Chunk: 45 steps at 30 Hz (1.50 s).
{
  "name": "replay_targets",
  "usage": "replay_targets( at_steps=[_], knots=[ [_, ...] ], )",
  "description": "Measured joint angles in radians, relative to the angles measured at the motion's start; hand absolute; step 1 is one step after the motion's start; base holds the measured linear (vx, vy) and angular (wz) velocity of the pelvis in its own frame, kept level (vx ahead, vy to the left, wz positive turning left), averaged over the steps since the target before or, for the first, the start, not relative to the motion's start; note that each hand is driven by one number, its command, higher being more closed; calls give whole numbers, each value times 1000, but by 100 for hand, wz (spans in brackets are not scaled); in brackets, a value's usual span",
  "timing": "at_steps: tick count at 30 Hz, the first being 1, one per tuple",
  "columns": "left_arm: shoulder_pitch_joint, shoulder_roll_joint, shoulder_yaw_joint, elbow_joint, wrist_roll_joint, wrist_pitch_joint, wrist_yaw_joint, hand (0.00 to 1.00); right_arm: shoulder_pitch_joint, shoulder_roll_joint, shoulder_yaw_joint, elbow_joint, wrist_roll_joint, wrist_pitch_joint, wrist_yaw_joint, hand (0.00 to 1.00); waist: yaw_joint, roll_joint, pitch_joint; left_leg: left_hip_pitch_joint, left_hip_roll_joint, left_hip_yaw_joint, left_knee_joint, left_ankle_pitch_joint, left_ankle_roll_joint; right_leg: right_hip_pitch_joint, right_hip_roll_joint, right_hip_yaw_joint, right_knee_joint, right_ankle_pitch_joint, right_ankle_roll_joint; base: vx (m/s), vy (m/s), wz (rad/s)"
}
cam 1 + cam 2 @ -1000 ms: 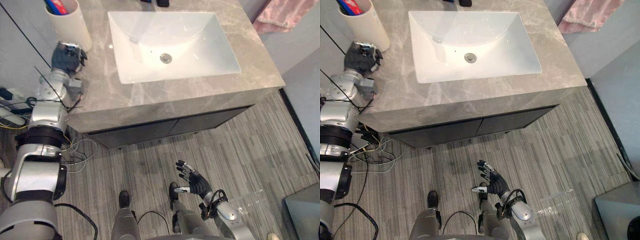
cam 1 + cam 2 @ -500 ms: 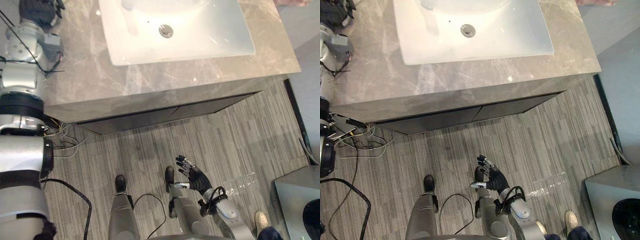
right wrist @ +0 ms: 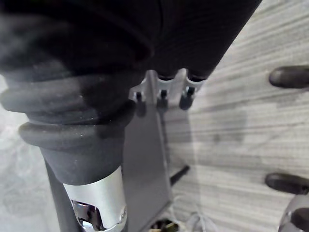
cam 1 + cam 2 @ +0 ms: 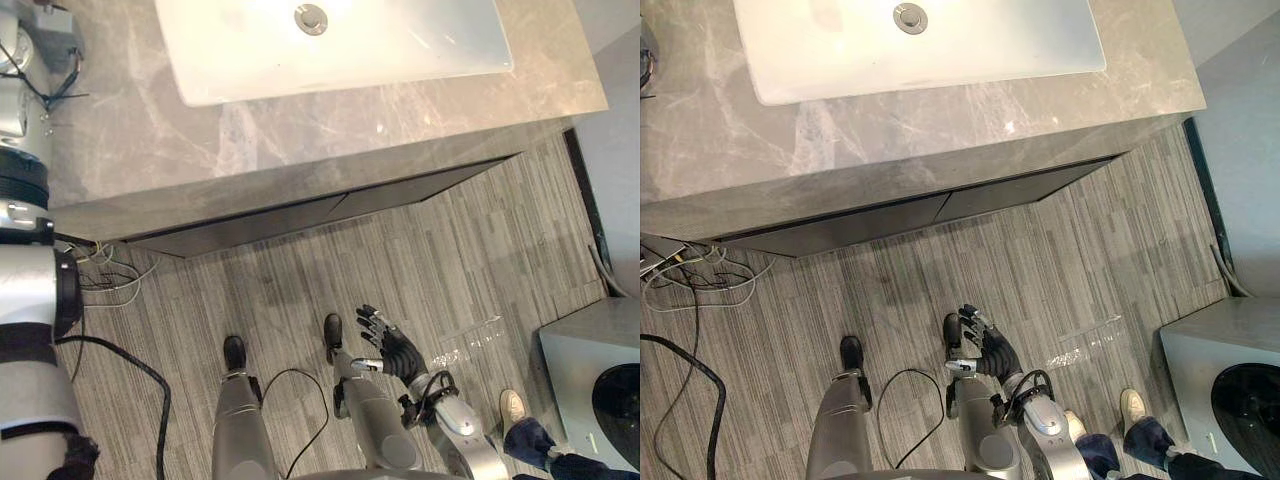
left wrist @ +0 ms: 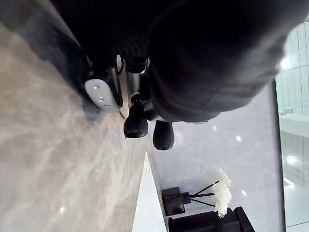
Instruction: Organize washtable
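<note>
The grey marble washtable (image 4: 130,130) with its white sink (image 4: 330,50) runs along the far side of the eye views. My left arm (image 4: 20,100) reaches up over the counter's left end and out of the picture. In the left wrist view the left hand (image 5: 136,126) hovers over the marble, its fingers curled around the white cup. A black diffuser with white flowers (image 5: 193,198) stands beyond it at the back of the counter. My right hand (image 4: 395,350) hangs low over the floor, open with fingers spread; its fingers (image 3: 162,99) point towards the dark cabinet.
Dark cabinet doors (image 4: 300,215) close the space under the counter. Loose wires (image 4: 110,280) lie on the floor at the left. A person's shoe (image 4: 513,405) and a grey appliance (image 4: 590,370) are at the lower right, with clear plastic (image 4: 470,340) on the floor.
The camera has tilted down: the whole picture shifted, so the white cup and my left hand passed out of the eye views. My right hand keeps its open pose.
</note>
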Motion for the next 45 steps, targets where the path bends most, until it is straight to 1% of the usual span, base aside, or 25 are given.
replay_targets(
  at_steps=[3,5,7,8,10,12,14,15,16,17,18,19,20,22,23,26,28,31,34,35,38,40,41,43,45],
  knots=[
    [175,-34,41,-184,-8,-2,-4,100,-8,-1,0,2,0,0,0,0,5,3,0,56,-3,-2,-21,0,0,46,-1,-5,0,0,0,1,-20,1],
    [286,-80,70,-302,-18,-3,-13,100,-21,-4,-3,4,0,1,0,0,10,15,-2,83,-9,-7,-34,1,1,70,-5,-16,-1,-1,1,-14,-20,9],
    [459,-155,84,-467,-55,-7,-28,100,-28,-23,-5,13,0,3,0,0,27,51,-20,105,-26,-12,-47,4,5,92,-20,-28,0,-12,16,-13,1,15],
    [512,-175,89,-508,-66,-7,-36,100,-28,-26,-8,17,0,6,-1,0,33,63,-26,114,-31,-14,-51,4,5,101,-24,-30,0,-17,22,3,7,18],
    [733,-269,132,-641,-108,-15,-57,100,-30,-30,-40,44,0,14,-2,0,51,111,-58,159,-42,-21,-74,6,8,143,-33,-39,0,-31,40,25,-2,17],
    [858,-326,162,-702,-145,-16,-69,100,-32,-31,-76,58,0,18,-8,0,63,136,-83,183,-46,-27,-86,6,8,165,-37,-46,0,-41,53,26,-11,14],
    [1040,-410,233,-768,-173,-15,-69,100,-35,-29,-142,62,0,25,-28,0,74,166,-117,227,-52,-35,-114,12,8,203,-42,-58,0,-53,54,26,-14,16],
    [1081,-433,253,-780,-177,-15,-68,100,-34,-29,-161,63,0,25,-33,0,79,170,-121,243,-53,-36,-123,13,8,215,-43,-59,0,-57,54,21,-11,10],
    [1165,-486,294,-807,-185,-15,-66,100,-30,-27,-199,69,0,25,-46,0,88,176,-135,270,-56,-38,-138,15,7,238,-45,-63,0,-67,59,13,-8,16],
    [1249,-540,325,-831,-184,-14,-65,100,-23,-22,-233,88,-3,26,-54,0,88,182,-164,285,-59,-46,-157,16,6,252,-47,-79,0,-77,56,27,-13,21],
    [1291,-570,339,-842,-184,-14,-66,100,-15,-17,-251,91,-4,28,-61,0,89,183,-178,294,-62,-53,-169,23,9,260,-49,-85,0,-82,57,62,-14,30],
    [1377,-632,362,-856,-184,-13,-66,100,5,-6,-286,92,-7,28,-66,0,91,185,-200,322,-68,-59,-197,35,8,278,-53,-95,0,-92,59,95,-14,26],
    [1455,-691,380,-870,-182,-7,-66,100,22,7,-318,92,-12,29,-67,0,100,187,-216,346,-70,-63,-217,40,7,296,-55,-105,0,-99,58,91,-8,24],
    [1544,-763,385,-872,-181,-1,-68,100,50,30,-356,95,-17,30,-66,0,115,191,-229,375,-72,-74,-232,42,7,324,-56,-117,0,-110,58,67,-3,19],
    [1572,-784,385,-872,-180,1,-68,0,54,36,-362,100,-22,30,-66,0,115,192,-233,383,-72,-79,-238,43,6,335,-56,-123,0,-114,59,46,-7,24],
    [1666,-863,366,-862,-157,16,-89,0,77,67,-382,138,-34,35,-63,0,116,195,-257,417,-76,-100,-267,53,6,363,-58,-147,1,-129,61,54,-14,24],
    [1660,-866,301,-747,-94,18,-107,0,82,69,-371,181,-35,39,-60,0,117,201,-265,436,-80,-114,-287,67,6,388,-60,-167,1,-133,63,29,-8,21],
    [1650,-884,250,-630,-48,37,-111,0,78,71,-340,212,-42,50,-59,0,115,202,-276,438,-81,-116,-291,71,7,389,-62,-169,1,-133,63,-9,-1,4],
    [1650,-896,201,-562,-38,46,-111,0,91,83,-304,224,-42,54,-62,0,112,200,-279,447,-84,-127,-297,76,7,402,-64,-182,1,-134,65,-30,-2,12],
    [1649,-895,187,-549,-38,49,-110,0,92,85,-288,248,-42,55,-65,0,113,196,-285,451,-85,-134,-316,90,7,402,-65,-190,1,-134,65,-34,-9,16],
    [1648,-895,184,-537,-36,50,-104,0,93,89,-278,259,-44,57,-73,0,115,194,-284,455,-85,-136,-330,99,6,401,-65,-193,3,-134,65,-46,-9,7],
    [1648,-892,182,-513,-30,51,-90,0,91,87,-267,259,-51,57,-87,0,115,194,-285,457,-84,-133,-327,99,6,385,-67,-190,25,-144,70,-52,-4,-5],
    [1649,-892,176,-511,-8,56,-82,0,91,88,-268,263,-51,57,-98,0,113,194,-283,453,-83,-123,-323,99,6,360,-69,-178,69,-161,69,-66,7,-14],
    [1645,-890,169,-512,25,57,-81,0,81,90,-271,265,-51,56,-113,0,113,180,-272,442,-83,-96,-309,96,8,305,-74,-138,134,-181,70,-83,26,-45],
    [1627,-875,153,-514,37,57,-75,0,74,99,-282,265,-51,55,-119,0,113,169,-250,424,-83,-46,-272,81,14,254,-74,-83,175,-182,69,-97,42,-77]
  ],
)
